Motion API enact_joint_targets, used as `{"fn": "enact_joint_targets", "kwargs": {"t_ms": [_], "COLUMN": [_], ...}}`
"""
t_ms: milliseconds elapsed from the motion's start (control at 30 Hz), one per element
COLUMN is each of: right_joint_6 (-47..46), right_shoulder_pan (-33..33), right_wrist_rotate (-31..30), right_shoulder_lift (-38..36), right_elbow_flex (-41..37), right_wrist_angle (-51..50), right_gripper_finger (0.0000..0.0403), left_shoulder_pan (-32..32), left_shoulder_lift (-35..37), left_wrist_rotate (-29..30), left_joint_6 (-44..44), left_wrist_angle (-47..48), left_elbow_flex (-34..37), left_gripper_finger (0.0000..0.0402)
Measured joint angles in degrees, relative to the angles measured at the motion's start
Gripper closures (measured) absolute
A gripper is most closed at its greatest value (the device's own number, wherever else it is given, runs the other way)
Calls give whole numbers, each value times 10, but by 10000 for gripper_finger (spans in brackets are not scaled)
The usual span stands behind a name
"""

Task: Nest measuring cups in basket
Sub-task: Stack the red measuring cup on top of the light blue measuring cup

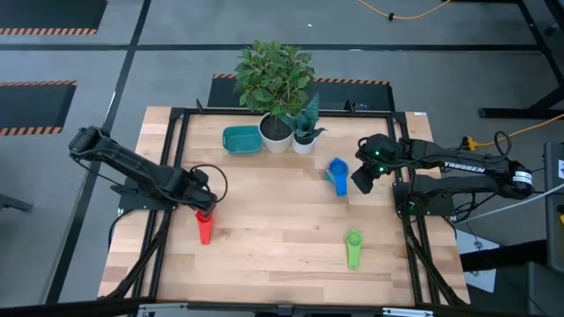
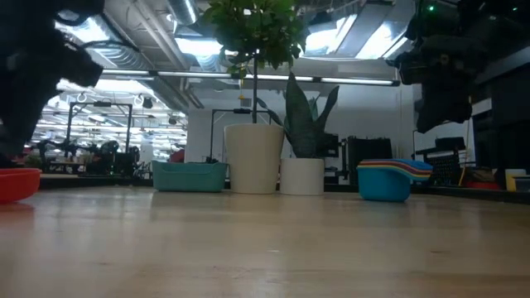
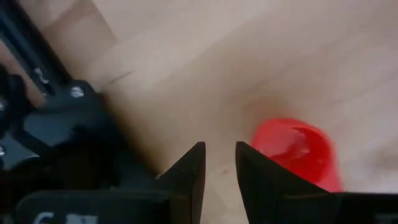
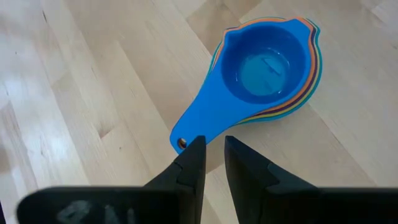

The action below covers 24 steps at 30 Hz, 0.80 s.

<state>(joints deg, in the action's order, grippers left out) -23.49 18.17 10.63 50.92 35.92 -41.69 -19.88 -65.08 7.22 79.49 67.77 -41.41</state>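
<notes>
Wood table [image 2: 265, 248] | 2 white pots [image 2: 255, 157] | ceiling lights, racks behind

Glossy smooth plastic measuring cups [image 4: 267, 68] lie on a matt pale wooden table [image 1: 282, 233]

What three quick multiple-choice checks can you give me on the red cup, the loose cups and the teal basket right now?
1. Where does the red plastic measuring cup lie?
A. inside the basket
B. on the table beside the left gripper
C. on the nested stack

2. How many cups lie on the wooden table apart from the stack of nested plastic cups?
A. two
B. four
C. none

3. What state is the shallow teal plastic basket in?
A. full of cups
B. tipped over
C. upright, no cups showing in it

Key: 1 B, the high view shows it on bare wood below the left gripper. 2 A, only the red cup and the green plastic cup lie alone. 3 C, it sits flat beside the white plant pots.
</notes>
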Motion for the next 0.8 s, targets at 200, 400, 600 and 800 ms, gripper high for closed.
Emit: {"fn": "enact_joint_targets", "kwargs": {"t_ms": [200,400,600,800], "right_joint_6": [0,0,0,0], "right_shoulder_pan": [0,0,0,0], "right_wrist_rotate": [0,0,0,0], "right_shoulder_lift": [0,0,0,0], "right_elbow_flex": [0,0,0,0], "right_wrist_angle": [1,1,1,1], "right_gripper_finger": [338,338,338,338], "left_shoulder_pan": [0,0,-4,-19], "left_shoulder_lift": [-2,-2,-2,-2], "left_wrist_rotate": [-22,-20,-24,-40], "left_joint_6": [-2,-5,-6,-6], "left_wrist_angle": [-55,-66,-107,-133], "left_elbow_flex": [30,40,63,77], "left_gripper_finger": [321,321,321,321]}}
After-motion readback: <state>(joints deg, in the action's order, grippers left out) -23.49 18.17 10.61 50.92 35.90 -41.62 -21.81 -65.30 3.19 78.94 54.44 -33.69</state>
